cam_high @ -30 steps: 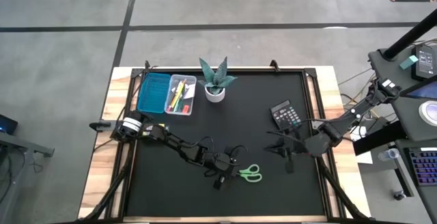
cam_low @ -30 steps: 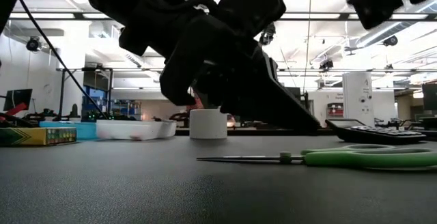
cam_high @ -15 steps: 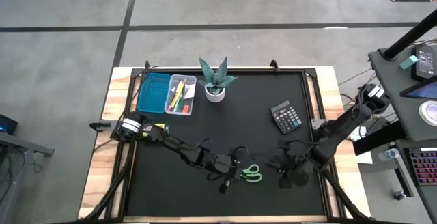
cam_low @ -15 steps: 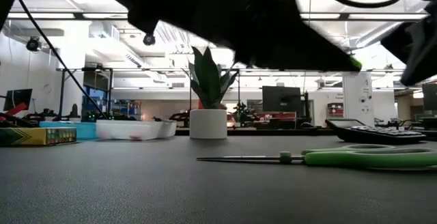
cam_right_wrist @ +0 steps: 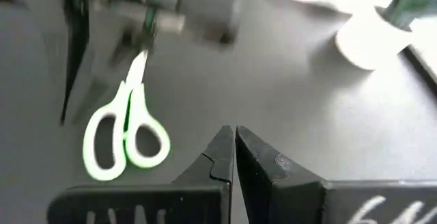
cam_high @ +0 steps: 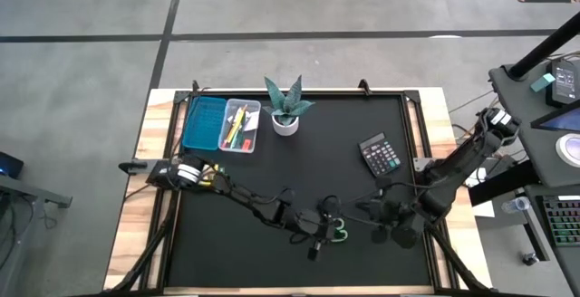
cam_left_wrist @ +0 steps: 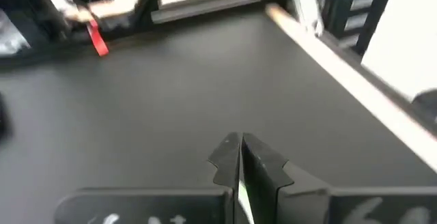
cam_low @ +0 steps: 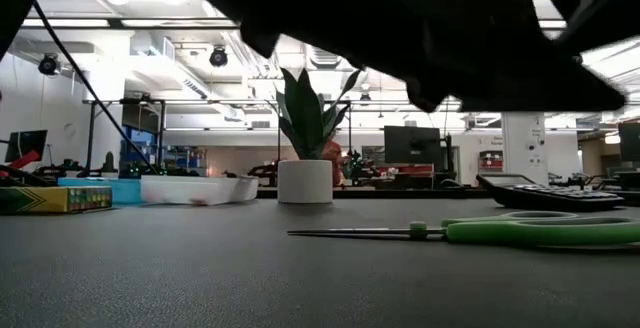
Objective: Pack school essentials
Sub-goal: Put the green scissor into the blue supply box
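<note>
Fingers pressed together on both grippers, left gripper [cam_high: 319, 234] hovering over green-handled metal scissors [cam_high: 337, 234], right gripper [cam_high: 379, 214] just beside; pens already lying in clear plastic tray [cam_high: 237, 127]; scissors unpacked.

A spiky green plant in a white pot [cam_high: 286, 107] is seen upright at the far middle of the black table [cam_high: 227, 252]. A dark calculator [cam_high: 379, 154] is laid flat toward the right side, well apart from the plant.
</note>
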{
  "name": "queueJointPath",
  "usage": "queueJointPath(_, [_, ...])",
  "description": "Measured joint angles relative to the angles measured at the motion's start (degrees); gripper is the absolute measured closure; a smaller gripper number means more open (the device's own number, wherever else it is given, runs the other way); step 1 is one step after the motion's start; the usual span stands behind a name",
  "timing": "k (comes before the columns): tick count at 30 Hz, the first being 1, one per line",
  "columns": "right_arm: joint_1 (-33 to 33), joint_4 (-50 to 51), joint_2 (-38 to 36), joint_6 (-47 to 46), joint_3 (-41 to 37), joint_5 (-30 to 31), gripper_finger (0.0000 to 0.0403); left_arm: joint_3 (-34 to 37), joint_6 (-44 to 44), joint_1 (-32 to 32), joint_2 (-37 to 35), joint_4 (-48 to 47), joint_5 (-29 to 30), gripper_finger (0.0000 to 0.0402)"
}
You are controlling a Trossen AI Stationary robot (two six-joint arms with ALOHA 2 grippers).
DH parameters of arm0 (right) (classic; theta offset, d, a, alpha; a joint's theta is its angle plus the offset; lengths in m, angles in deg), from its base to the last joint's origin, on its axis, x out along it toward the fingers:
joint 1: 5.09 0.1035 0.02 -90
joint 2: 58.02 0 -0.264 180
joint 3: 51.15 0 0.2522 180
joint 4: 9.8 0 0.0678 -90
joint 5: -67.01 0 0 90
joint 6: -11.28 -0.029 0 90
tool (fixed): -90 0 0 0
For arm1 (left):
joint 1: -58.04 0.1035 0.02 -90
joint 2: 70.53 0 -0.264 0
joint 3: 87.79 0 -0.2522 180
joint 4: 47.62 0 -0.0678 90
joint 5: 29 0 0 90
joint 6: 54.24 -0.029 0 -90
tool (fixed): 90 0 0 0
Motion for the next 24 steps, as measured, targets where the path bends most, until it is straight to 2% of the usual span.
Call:
queueJointPath(4, [-0.1, 0.0, -5.0, 5.9, 0.0, 2.8, 0.0394, -5.6, 0.1, 0.3, 2.2, -11.0, 0.0, 0.0401])
queueJointPath(8, [-0.1, 0.1, -10.2, 10.0, 0.0, 4.1, 0.0394, -10.3, 1.5, 0.9, 1.7, -24.4, 1.7, 0.0401])
queueJointPath(10, [-0.1, -0.1, -12.6, 11.2, 0.0, 4.9, 0.0394, -11.4, 1.5, 1.1, 1.5, -27.9, 2.2, 0.0395])
queueJointPath(13, [-0.1, -0.1, -15.3, 13.0, -0.2, 5.2, 0.0394, -11.5, 1.7, 1.2, 1.5, -28.5, 2.2, 0.0367])
queueJointPath(17, [-0.1, -0.1, -17.3, 13.2, -0.4, 6.2, 0.0394, -11.3, 2.3, 1.2, 1.8, -25.5, 2.5, 0.0308])
queueJointPath(21, [-0.1, 0.0, -17.2, 13.3, -0.6, 6.2, 0.0394, -11.2, 3.0, 1.2, 3.3, -21.4, 2.6, 0.0254])
queueJointPath(24, [-0.1, -0.1, -16.5, 13.3, -0.6, 6.2, 0.0394, -11.0, 3.0, 1.2, 4.5, -19.7, 2.6, 0.023])
